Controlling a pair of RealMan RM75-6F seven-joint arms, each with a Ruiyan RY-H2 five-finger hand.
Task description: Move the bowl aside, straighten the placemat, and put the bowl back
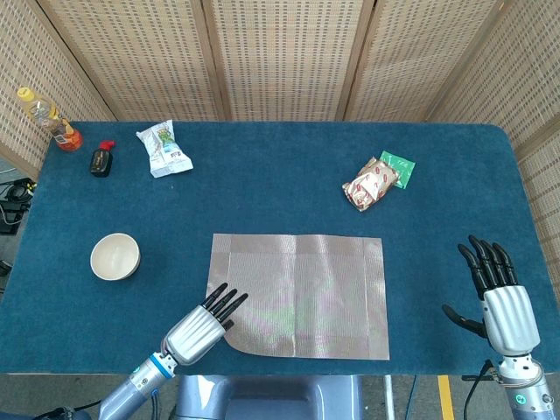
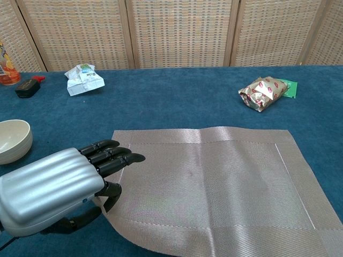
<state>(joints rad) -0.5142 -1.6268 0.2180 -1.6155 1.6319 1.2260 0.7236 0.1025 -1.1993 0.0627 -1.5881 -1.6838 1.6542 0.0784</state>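
While the left robot hand [image 1: 201, 325] pinches the placemat [image 1: 302, 293] corner, the right robot hand [image 1: 499, 296] hovers spread.

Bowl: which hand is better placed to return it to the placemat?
Probably left. The bowl sits left of the placemat, near the left hand; the right hand hovers open at the far right.

Placemat [image 1: 297, 296] — tan woven rectangle with a stitched border, lying mostly flat on the blue counter [image 1: 289, 175], edges square to the counter's front; its lifted near-left corner is hidden. Bowl [image 1: 115, 256] — small, cream, upright, set well apart to the placemat's left.
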